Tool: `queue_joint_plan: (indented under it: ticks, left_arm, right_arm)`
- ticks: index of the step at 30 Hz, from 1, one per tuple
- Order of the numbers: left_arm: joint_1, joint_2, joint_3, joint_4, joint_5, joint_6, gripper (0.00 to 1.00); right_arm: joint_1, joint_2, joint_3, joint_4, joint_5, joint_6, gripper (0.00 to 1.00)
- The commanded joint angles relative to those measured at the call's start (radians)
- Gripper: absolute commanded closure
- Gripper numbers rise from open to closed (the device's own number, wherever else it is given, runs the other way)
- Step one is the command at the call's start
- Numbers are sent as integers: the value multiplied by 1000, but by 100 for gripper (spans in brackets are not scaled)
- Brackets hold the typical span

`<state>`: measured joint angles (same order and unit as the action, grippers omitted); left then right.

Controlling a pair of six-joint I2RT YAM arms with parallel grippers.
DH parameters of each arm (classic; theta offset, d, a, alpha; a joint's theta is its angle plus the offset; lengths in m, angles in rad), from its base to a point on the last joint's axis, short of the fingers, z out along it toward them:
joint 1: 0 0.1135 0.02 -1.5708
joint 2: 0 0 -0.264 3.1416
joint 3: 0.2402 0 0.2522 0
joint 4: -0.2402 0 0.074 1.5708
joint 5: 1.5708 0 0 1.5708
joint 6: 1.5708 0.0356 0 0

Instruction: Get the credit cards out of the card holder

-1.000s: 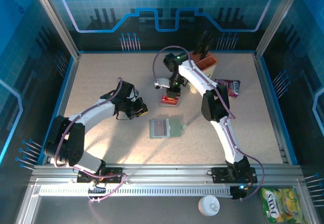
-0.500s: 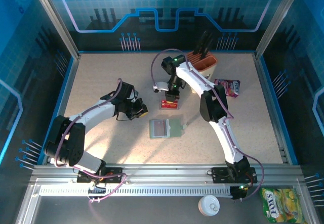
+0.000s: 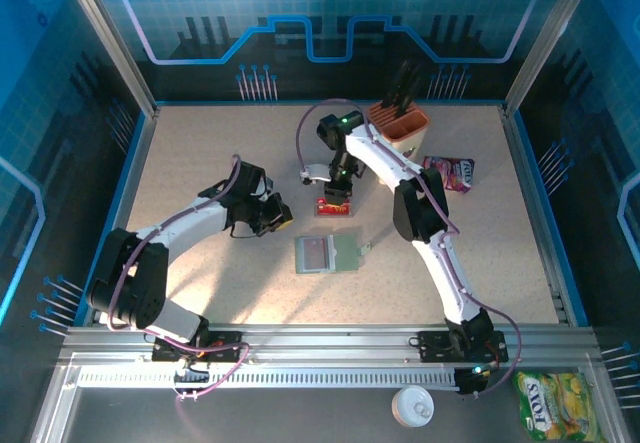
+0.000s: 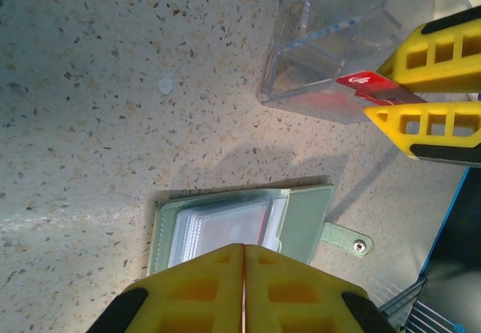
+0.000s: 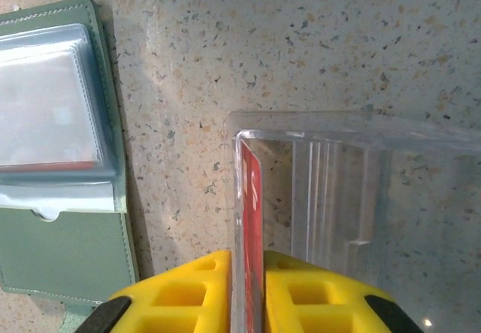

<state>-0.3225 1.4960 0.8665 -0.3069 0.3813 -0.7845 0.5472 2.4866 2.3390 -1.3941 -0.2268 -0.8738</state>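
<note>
The right hand (image 5: 246,276) is narrow: its 2 yellow fingers (image 5: 180,295) flank 1 red credit card (image 5: 252,190) that stands on edge inside a clear plastic box (image 5: 338,198), close against the box's left wall. I cannot tell whether the pads press the card or merely bracket it. In the right wrist view the card holder (image 5: 60,160) lies to the left of the box, apart from it by a strip of bare tabletop (image 5: 338,47). It is open and flat, with clear sleeves (image 5: 45,100) on 1 half and a thin red edge showing under them.

The left hand (image 4: 244,288) has its 2 fingers pressed together with nothing between them. From its wrist view the open card holder lies just beyond the fingertips. Its closing tab (image 4: 347,238) sticks out to the right, and the box and the right hand are farther off at upper right.

From above, the card holder sits nearer the arm bases than the box, to the right of the left hand. A knife block (image 3: 400,126) and a pink packet (image 3: 452,173) lie well beyond it
</note>
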Motion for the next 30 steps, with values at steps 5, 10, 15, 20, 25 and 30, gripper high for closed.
queue_joint_plan:
  ticks: [5, 10, 15, 20, 25, 30]
  left_arm:
    - [-1, 18, -4, 19, 33, -15, 90]
    - [-10, 25, -6, 31, 33, -18, 90]
    - [-24, 35, -9, 47, 36, -25, 90]
    - [-45, 40, -25, 70, 31, -35, 90]
    - [-65, 53, -48, 97, 28, -45, 90]
    - [-85, 50, -82, 118, 12, -53, 91]
  right_arm:
    - [13, -150, -111, 126, 14, 83, 69]
    - [18, -249, -216, 228, 35, 153, 67]
    - [34, -326, -324, 334, 64, 270, 67]
    - [61, -416, -468, 464, 72, 439, 67]
    - [88, -505, -637, 625, 103, 680, 67]
    - [120, -602, -816, 764, 120, 923, 66]
